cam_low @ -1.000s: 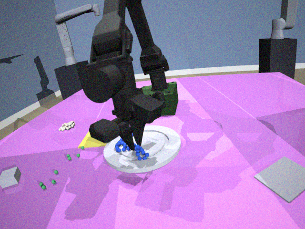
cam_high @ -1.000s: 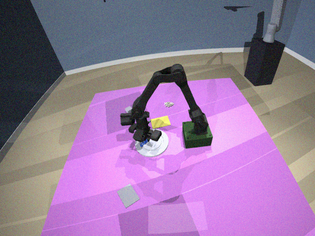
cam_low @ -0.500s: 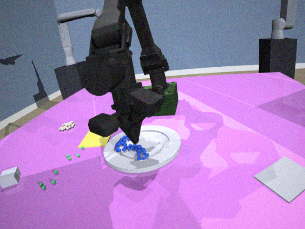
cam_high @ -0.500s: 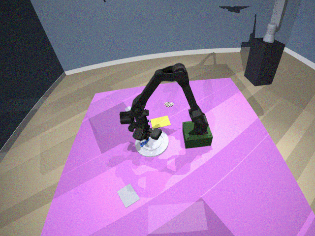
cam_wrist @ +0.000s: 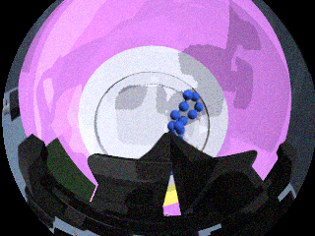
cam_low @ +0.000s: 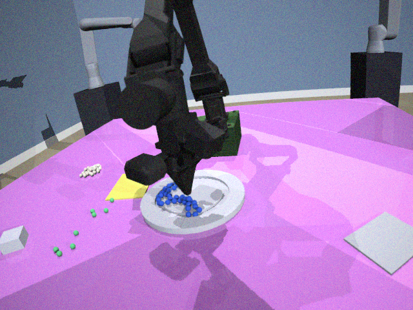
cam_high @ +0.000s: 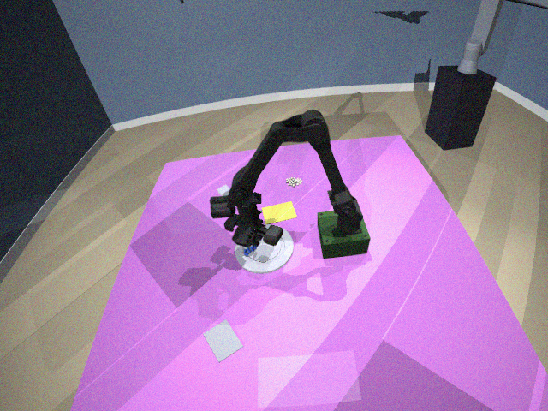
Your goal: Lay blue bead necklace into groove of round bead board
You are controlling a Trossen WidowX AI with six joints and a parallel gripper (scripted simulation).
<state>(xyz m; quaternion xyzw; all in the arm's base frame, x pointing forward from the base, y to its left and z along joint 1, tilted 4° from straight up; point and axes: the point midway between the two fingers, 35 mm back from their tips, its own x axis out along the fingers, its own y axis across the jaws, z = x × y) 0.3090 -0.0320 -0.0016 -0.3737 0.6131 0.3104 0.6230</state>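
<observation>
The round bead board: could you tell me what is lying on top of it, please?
The blue bead necklace lies bunched on the round bead board. The gripper, shut, touches it, hiding any beads beneath.

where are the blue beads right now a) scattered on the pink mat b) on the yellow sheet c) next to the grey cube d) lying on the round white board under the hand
d: the blue bead necklace lies bunched on the round bead board, right beneath the tip of the hand, not on the mat.
</observation>
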